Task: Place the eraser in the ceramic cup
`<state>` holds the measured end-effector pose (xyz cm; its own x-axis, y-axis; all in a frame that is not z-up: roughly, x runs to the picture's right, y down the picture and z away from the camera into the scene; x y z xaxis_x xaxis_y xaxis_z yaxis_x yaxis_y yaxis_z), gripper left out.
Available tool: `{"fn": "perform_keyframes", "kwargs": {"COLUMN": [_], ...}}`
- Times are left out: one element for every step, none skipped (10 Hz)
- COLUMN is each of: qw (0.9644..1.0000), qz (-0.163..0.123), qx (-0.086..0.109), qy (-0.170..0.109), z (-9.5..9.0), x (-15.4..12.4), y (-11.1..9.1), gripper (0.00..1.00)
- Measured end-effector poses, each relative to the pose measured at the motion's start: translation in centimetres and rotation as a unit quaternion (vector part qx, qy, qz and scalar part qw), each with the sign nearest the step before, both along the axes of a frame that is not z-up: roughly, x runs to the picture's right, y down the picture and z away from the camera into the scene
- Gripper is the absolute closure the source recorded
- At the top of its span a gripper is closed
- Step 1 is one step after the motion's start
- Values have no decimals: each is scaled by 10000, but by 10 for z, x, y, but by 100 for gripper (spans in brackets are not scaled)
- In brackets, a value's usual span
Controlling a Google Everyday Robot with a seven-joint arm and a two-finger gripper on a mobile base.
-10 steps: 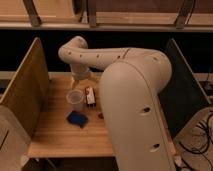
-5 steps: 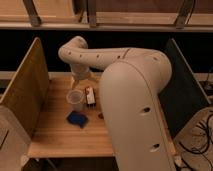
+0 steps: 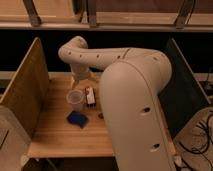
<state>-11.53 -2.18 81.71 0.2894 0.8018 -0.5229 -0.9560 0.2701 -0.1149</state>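
The ceramic cup (image 3: 75, 99) is a small pale round cup standing upright on the wooden table (image 3: 55, 135). The eraser (image 3: 90, 96) is a narrow white block with dark markings, lying on the table just right of the cup. My gripper (image 3: 83, 84) hangs at the end of the curled white arm, just behind and above the cup and the eraser. It holds nothing that I can see. The arm's large upper part covers the right half of the table.
A flat blue squarish piece (image 3: 77, 119) lies in front of the cup. A small dark item (image 3: 101, 115) lies at the arm's edge. Wooden side walls (image 3: 25, 90) stand on the left, a dark panel (image 3: 182, 85) on the right.
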Motion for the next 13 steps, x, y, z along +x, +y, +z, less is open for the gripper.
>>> {"fn": "perform_keyframes", "kwargs": {"qw": [10000, 10000, 10000, 9999, 9990, 9969, 9936, 9905, 9885, 9889, 9919, 9936, 9938], "qz": [0, -5, -24, -56, -115, -207, -292, -320, -244, -132, 4, 52, 71], "qx": [0, 4, 29, 147, 415, 737, 1038, 1248, 1350, 1289, 1014, 840, 815], "qy": [0, 1, 3, -3, -70, -180, -328, -474, -628, -725, -759, -753, -752], "z": [0, 0, 1, 3, 9, 15, 20, 25, 30, 36, 45, 50, 50], "x": [0, 0, 0, 2, 5, 7, 8, 8, 6, 4, 5, 6, 6], "y": [0, 0, -1, -7, -24, -45, -65, -78, -82, -73, -44, -27, -25], "gripper": [20, 20, 20, 20, 20, 20, 20, 20, 20, 20, 20, 20, 20]}}
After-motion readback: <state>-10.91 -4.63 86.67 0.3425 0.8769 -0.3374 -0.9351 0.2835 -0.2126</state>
